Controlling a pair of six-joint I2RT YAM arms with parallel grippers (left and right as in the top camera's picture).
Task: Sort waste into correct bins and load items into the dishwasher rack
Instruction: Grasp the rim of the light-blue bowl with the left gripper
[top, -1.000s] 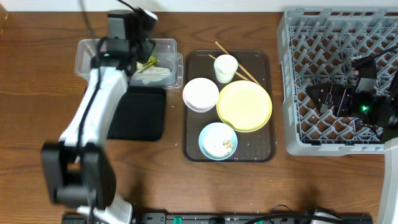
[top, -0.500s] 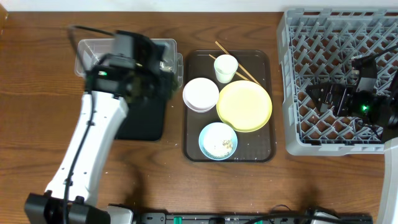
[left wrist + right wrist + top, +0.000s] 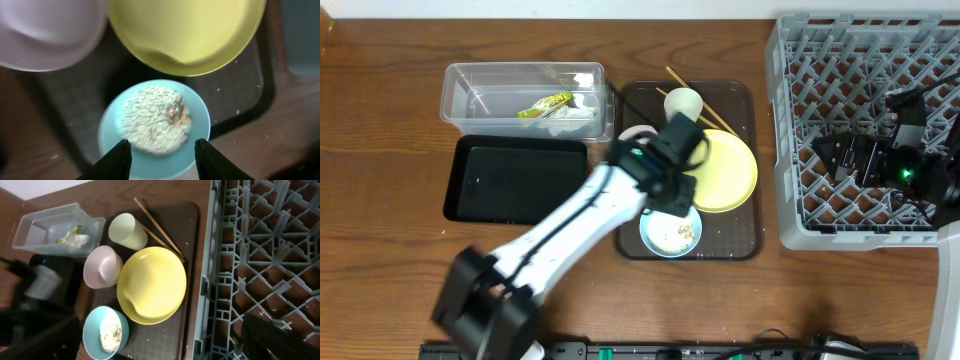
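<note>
A dark brown wooden table (image 3: 380, 250) with visible grain fills the scene under even light, a pale wall (image 3: 620, 8) running along its far edge.

Overhead top-down; left wrist close, right oblique; all share blue bowl (image 3: 109, 142).

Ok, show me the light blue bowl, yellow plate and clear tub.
Light blue bowl (image 3: 201, 122), left wrist view, right rim.
Round yellow plate (image 3: 151, 286), right wrist view, centre.
Clear plastic tub (image 3: 480, 98), overhead view, bare floor.
</note>
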